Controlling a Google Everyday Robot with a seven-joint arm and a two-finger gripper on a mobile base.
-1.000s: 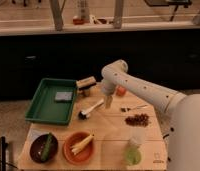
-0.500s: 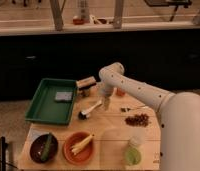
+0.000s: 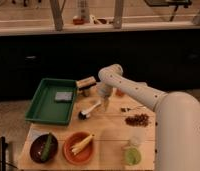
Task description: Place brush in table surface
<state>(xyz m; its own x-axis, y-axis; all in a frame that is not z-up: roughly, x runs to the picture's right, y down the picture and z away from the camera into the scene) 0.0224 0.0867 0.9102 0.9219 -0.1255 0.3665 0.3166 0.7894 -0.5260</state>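
The brush [image 3: 89, 110] lies flat on the table surface [image 3: 113, 131], just right of the green tray. Its white handle runs up and to the right and its dark round head points down-left. My gripper [image 3: 105, 104] hangs from the white arm and points down, close over the upper right end of the handle. I cannot tell whether it touches the handle.
A green tray [image 3: 44, 105] holding a grey sponge [image 3: 64, 96] sits at the left. A wooden block brush [image 3: 86, 82] is behind. A thin metal utensil [image 3: 131, 108], a brown pile [image 3: 138, 119], a dark bowl [image 3: 44, 148], an orange bowl [image 3: 80, 146] and a green cup [image 3: 132, 156] stand around.
The arm has swung slightly left and the gripper has come lower, closer to the handle end of the brush. The brush lies in about the same place.
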